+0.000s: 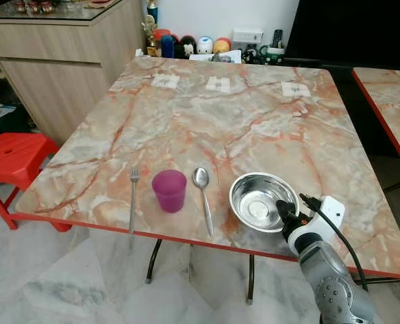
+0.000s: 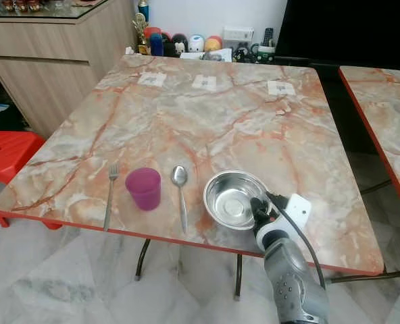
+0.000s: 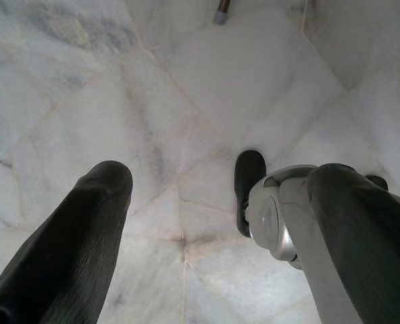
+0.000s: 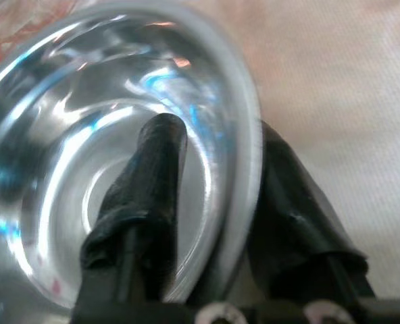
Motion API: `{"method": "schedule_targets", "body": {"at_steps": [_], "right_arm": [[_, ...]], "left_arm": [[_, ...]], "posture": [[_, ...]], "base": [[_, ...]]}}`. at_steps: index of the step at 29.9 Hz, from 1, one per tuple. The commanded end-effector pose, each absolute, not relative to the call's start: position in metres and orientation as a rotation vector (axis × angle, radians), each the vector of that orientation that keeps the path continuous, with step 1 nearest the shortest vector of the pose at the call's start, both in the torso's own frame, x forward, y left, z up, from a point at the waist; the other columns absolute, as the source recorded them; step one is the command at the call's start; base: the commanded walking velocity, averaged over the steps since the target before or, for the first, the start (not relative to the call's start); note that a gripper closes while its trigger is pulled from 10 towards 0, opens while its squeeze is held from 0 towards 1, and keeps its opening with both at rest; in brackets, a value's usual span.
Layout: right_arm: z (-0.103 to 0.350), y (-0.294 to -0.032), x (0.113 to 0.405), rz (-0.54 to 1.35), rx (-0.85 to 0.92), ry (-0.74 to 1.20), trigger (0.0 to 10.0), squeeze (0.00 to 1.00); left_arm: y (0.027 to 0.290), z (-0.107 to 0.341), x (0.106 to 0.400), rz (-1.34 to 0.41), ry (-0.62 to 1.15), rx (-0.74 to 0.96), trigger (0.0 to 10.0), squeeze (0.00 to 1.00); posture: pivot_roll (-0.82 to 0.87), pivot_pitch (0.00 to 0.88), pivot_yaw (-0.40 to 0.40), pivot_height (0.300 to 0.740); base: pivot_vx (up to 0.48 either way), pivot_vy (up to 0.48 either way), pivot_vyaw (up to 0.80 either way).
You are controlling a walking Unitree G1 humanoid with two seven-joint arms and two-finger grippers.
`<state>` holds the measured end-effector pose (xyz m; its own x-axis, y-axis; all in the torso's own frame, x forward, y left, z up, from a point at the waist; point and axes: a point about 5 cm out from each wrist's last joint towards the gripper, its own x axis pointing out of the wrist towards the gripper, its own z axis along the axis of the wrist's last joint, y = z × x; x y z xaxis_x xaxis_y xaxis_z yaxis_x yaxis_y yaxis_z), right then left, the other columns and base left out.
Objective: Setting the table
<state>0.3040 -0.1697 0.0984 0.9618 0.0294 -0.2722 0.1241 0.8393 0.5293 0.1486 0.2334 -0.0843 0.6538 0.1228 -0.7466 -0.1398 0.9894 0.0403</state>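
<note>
Table: square marble-patterned table with a red edge (image 1: 254, 128), on thin metal legs over a pale tiled floor (image 1: 65, 283).
Bowl: round shiny steel bowl (image 1: 257, 197) near the table's front edge, toward its right corner.
Right gripper: right gripper (image 4: 220, 202) straddles the bowl's rim, one black finger inside the bowl and one outside.
Spoon: steel spoon (image 1: 203, 196) just left of the bowl, handle toward the front edge.
Cup: purple plastic cup (image 1: 169, 190) upright between spoon and fork.
Fork: steel fork (image 1: 133, 197) toward the front-left corner.
Left gripper: left gripper (image 3: 220, 223) hangs over the floor, fingers wide apart.
Stool: red plastic stool (image 1: 14, 158) beside the table's left edge.
</note>
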Motion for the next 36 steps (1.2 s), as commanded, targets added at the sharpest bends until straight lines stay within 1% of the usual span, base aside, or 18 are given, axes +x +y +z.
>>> {"method": "schedule_targets", "body": {"at_steps": [1,11,15,16,23,24,25,26,27,36], "right_arm": [[0.096,-0.170,0.303,-0.064,0.581,0.285,0.0,0.00],[0.097,-0.174,0.302,-0.103,0.583,0.251,0.0,0.00],[0.109,-0.182,0.303,-0.146,0.604,0.136,0.0,0.00],[0.115,-0.187,0.301,-0.178,0.636,0.064,0.0,0.00],[0.123,-0.196,0.293,-0.240,0.667,-0.048,0.0,0.00],[0.125,-0.196,0.291,-0.236,0.669,-0.076,3.4,0.00],[0.125,-0.196,0.291,-0.236,0.669,-0.076,3.4,0.00],[0.126,-0.195,0.290,-0.233,0.661,-0.088,7.0,0.00],[0.128,-0.194,0.289,-0.224,0.648,-0.110,10.0,0.00],[0.125,-0.197,0.283,-0.255,0.650,-0.137,10.0,0.00]], "left_arm": [[0.238,-0.088,0.138,0.168,0.895,-0.020,10.0,0.00],[0.239,-0.089,0.134,0.170,0.909,-0.016,10.0,0.00],[0.239,-0.090,0.134,0.167,0.912,-0.014,10.0,0.00],[0.239,-0.090,0.132,0.166,0.917,-0.013,10.0,0.00],[0.238,-0.091,0.131,0.160,0.923,-0.010,10.0,0.00],[0.237,-0.092,0.130,0.158,0.925,-0.009,10.0,0.00],[0.237,-0.092,0.130,0.158,0.925,-0.009,10.0,0.00],[0.237,-0.092,0.130,0.157,0.926,-0.008,10.0,0.00],[0.237,-0.092,0.130,0.156,0.927,-0.005,10.0,0.00],[0.234,-0.091,0.132,0.158,0.905,0.003,10.0,0.00]], "posture": [[0.01,0.138,-0.007,0.740],[0.02,0.134,-0.009,0.740],[0.02,0.134,-0.009,0.740],[0.01,0.130,-0.010,0.740],[0.01,0.120,-0.010,0.740],[0.01,0.117,-0.010,0.740],[0.01,0.117,-0.010,0.740],[0.01,0.116,-0.010,0.740],[0.01,0.112,-0.010,0.740],[0.01,0.102,-0.011,0.740]], "base": [[0.000,0.000,0.00],[0.000,0.000,0.00],[0.000,0.000,0.00],[0.000,0.000,0.00],[0.000,0.000,0.00],[0.000,0.000,0.00],[0.000,0.000,0.00],[0.000,0.000,0.00],[0.000,0.000,0.00],[0.000,0.000,0.00]]}}
